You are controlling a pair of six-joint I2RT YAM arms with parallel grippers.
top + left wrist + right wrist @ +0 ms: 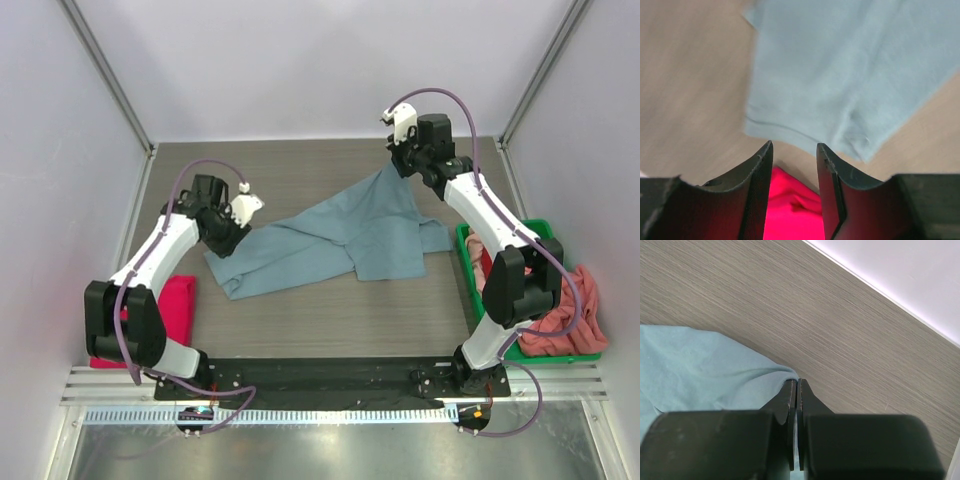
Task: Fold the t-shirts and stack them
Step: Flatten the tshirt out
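A dusty grey-blue t-shirt [340,240] lies spread and rumpled across the middle of the table. My right gripper [397,163] is shut on its far corner, and the cloth [715,375] runs in between the closed jaws [797,382] well above the wood. My left gripper [228,243] is open and empty at the shirt's left end; the shirt's hem [840,85] lies just beyond its fingertips [794,146]. A folded magenta-pink t-shirt [172,310] lies at the near left and shows between the left fingers [792,210].
A green plastic bin [590,355] at the right edge holds salmon-pink and red shirts [572,310], some draped over its rim. White walls enclose the table at the back and both sides. Both arm bases sit on the black plate [330,375] at the near edge.
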